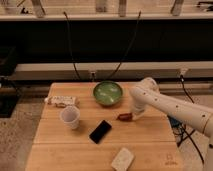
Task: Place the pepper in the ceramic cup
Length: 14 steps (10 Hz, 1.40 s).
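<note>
Pepper [124, 116] sits at the tool [132, 113], whose grip I cannot tell, outside the ceramic cup [70, 117].

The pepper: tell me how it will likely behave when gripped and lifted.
The pepper looks small and thin, so probably light. Its elongated, rounded shape may roll or slip sideways. The hand is close beside it; an end pinch could swivel it.

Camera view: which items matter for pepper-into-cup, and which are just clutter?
For the job:
- pepper, mid-table
- ceramic cup, left of the pepper, upright
- gripper, down at the pepper's right end

Lying about:
- green bowl, at the back
- black phone, between cup and pepper, nearer the front
- white packet, back left
- pale block, front edge

All sit on the wooden table.
</note>
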Available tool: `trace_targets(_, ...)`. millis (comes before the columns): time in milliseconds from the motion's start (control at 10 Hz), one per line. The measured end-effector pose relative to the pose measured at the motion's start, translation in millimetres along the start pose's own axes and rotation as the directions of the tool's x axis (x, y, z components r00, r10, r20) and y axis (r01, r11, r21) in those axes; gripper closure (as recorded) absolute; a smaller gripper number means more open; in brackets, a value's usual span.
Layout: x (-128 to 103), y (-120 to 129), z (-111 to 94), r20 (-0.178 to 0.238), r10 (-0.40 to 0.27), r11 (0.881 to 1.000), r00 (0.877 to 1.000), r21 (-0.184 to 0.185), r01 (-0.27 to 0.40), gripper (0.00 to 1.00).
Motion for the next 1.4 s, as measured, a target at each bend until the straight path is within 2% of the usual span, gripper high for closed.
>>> trace_targets(400,-9,-12,-38,-0.033,-0.042,0.998,0.999,0.042,0.043,1.0)
trace_targets(700,-29,-17,-68,-0.052,-0.104,0.991,0.993,0.078,0.108,1.0)
trace_targets(1100,-68,-18,-93,-0.083,-0.205,0.97,0.975,0.116,0.213,1.0)
trace_targets(1400,-106,-32,-116,-0.085,-0.283,0.946,0.955,0.139,0.292,1.0)
